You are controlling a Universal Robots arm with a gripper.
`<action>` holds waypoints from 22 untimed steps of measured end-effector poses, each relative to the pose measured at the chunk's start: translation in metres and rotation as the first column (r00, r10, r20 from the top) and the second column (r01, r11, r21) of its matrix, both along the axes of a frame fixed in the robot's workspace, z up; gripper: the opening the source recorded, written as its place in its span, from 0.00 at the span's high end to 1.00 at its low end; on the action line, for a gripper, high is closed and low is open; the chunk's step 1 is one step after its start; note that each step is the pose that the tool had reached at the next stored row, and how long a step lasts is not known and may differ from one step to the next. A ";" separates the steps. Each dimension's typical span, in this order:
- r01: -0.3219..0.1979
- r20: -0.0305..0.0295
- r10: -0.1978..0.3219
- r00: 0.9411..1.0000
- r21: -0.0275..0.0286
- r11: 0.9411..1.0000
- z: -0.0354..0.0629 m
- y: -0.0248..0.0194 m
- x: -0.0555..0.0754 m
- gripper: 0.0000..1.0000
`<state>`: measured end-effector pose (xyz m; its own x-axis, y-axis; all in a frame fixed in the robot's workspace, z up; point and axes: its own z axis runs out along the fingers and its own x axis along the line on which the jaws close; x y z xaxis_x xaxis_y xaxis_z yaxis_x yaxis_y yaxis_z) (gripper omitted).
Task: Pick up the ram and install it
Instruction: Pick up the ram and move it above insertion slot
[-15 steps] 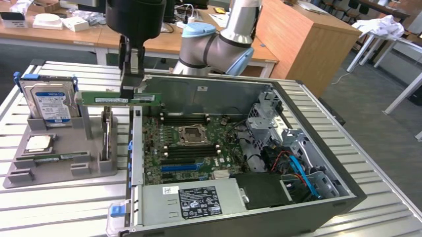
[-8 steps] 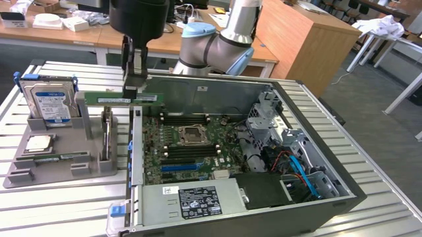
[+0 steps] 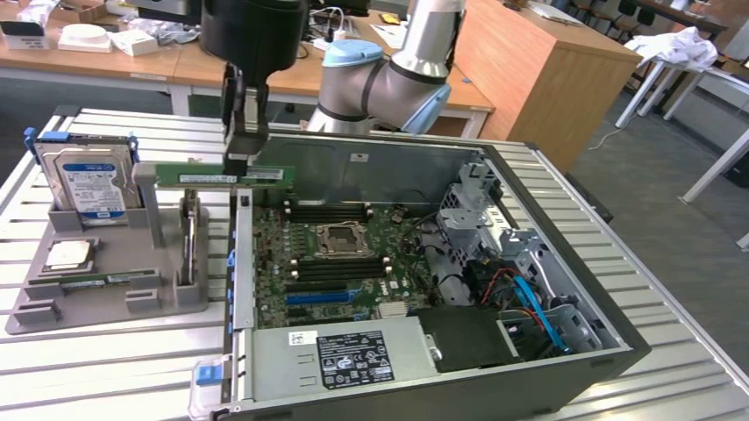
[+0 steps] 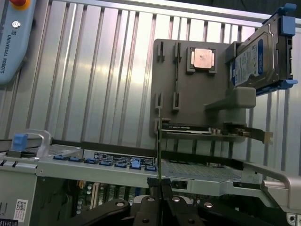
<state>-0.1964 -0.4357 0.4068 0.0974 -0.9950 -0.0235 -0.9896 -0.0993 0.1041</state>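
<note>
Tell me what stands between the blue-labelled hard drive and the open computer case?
Exterior view: an upright grey-edged expansion card on the grey tray.

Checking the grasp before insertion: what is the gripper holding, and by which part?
The gripper holds the ram, pinched by its upper edge near the middle of its length.

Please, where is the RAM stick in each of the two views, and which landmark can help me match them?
Exterior view: the ram hangs level in the gripper, above the computer case's edge beside the grey tray.
Wrist view: the ram is edge-on, a thin green line clamped in the gripper.
Shared landmark: the hard drive with the blue label, on the grey tray.
</note>
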 end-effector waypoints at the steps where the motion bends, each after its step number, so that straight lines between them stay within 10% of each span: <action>1: 0.000 0.000 0.000 1.000 0.000 1.000 0.0000 0.0000 0.001 0.88; 22: 0.000 -0.003 0.000 1.000 0.000 1.000 -0.0008 0.0000 0.013 0.88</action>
